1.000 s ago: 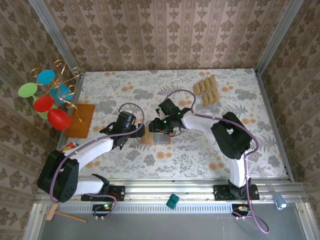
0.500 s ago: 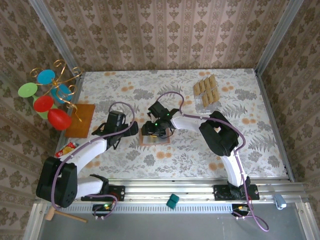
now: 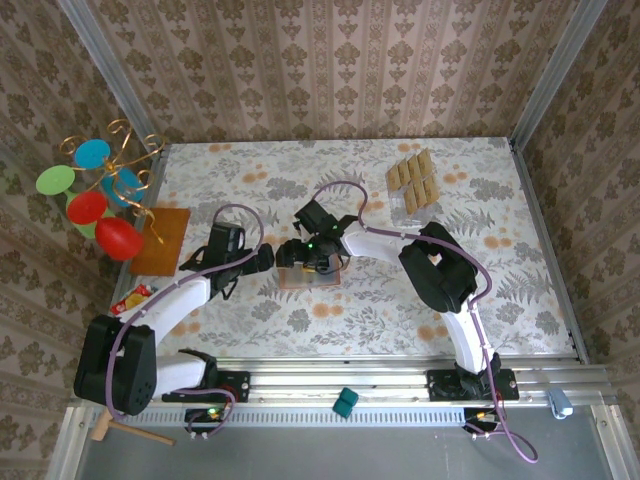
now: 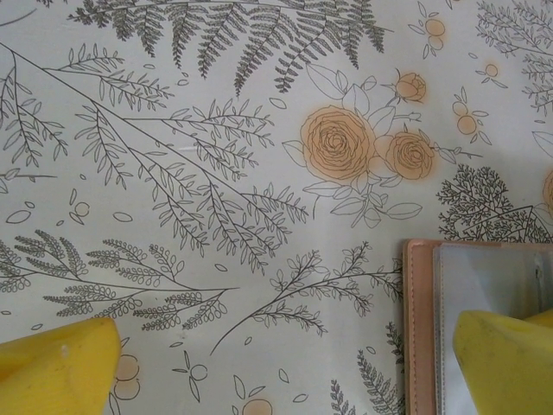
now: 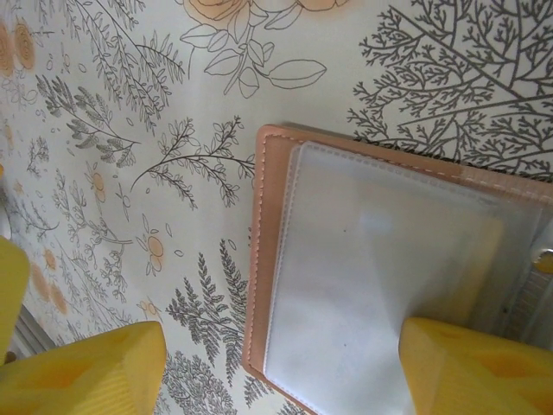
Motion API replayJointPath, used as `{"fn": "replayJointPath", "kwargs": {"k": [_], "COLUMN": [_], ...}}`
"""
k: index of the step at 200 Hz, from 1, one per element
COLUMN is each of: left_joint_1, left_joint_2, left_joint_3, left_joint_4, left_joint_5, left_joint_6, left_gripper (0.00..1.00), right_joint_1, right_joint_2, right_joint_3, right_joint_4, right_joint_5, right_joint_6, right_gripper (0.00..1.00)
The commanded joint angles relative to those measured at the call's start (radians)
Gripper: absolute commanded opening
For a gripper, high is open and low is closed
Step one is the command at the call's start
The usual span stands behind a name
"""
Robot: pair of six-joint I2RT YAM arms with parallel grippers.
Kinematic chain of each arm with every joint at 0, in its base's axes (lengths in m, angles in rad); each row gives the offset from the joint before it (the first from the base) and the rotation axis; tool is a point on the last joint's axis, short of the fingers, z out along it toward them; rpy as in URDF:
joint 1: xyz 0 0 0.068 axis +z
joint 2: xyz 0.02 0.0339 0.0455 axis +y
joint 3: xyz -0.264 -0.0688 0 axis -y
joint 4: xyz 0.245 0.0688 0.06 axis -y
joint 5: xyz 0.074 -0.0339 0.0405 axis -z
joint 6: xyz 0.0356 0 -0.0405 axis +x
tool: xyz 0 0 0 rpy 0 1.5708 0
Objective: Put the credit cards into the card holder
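From above, the card holder point(image 3: 313, 279) is seen lying open on the flowered tablecloth point(image 3: 520, 260) near the middle of the table, with both arms bent in over its left side. The credit cards point(image 3: 411, 176) are laid in rows well apart from it, toward the back, right of the middle. An orange-brown mat point(image 3: 162, 240) and a wire stand of coloured discs point(image 3: 98, 193) are seen at the left edge.

The holder's stitched salmon edge point(image 5: 257, 259) and clear plastic sleeve point(image 5: 380, 259) are made out in the right wrist view. Whether a card is inside cannot be told.

The left gripper point(image 4: 276, 372) is spread wide, one yellow fingertip point(image 4: 52, 367) over the cloth and the other over the holder's sleeve point(image 4: 492, 277). The right gripper point(image 5: 281, 372) is likewise parted, nothing being clamped, with the holder's edge lying between its fingertips.
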Motion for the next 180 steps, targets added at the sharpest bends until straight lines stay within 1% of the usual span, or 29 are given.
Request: {"fn": "replayJointPath", "kwargs": {"k": [1, 36, 61, 104, 127, 144, 152, 163, 180], "left_joint_1": [0.008, 0.008, 0.008, -0.004, -0.023, -0.044, -0.056, -0.071, -0.087], "left_joint_2": [-0.005, -0.001, 0.0, 0.019, 0.058, 0.095, 0.113, 0.133, 0.162], "left_joint_3": [0.037, 0.045, 0.032, 0.014, 0.022, 0.032, 0.038, 0.042, 0.056], "left_joint_4": [-0.046, -0.068, -0.058, 0.006, 0.037, 0.053, 0.057, 0.066, 0.073], "left_joint_5": [0.02, 0.022, 0.027, 0.039, 0.037, 0.031, 0.025, 0.02, 0.016], "left_joint_6": [0.011, 0.011, 0.012, 0.005, -0.009, -0.019, -0.023, -0.029, -0.032], "left_gripper": [1.0, 1.0, 1.0, 1.0, 1.0, 1.0, 1.0, 1.0, 1.0], "right_joint_1": [0.002, -0.012, -0.035, -0.113, -0.195, -0.263, -0.294, -0.341, -0.405], "right_joint_2": [0.011, -0.013, -0.074, -0.204, -0.281, -0.324, -0.332, -0.329, -0.317], "right_joint_3": [0.019, 0.004, -0.01, -0.055, -0.053, -0.014, 0.017, 0.057, 0.109], "right_joint_4": [-0.014, 0.051, 0.074, 0.014, -0.113, -0.233, -0.317, -0.392, -0.451], "right_joint_5": [-0.017, -0.057, -0.075, -0.068, 0.007, 0.127, 0.197, 0.263, 0.351], "right_joint_6": [0.01, 0.031, 0.027, -0.035, -0.116, -0.213, -0.264, -0.321, -0.38], "right_gripper": [0.74, 0.75, 0.75, 0.74, 0.73, 0.71, 0.7, 0.65, 0.56]}}
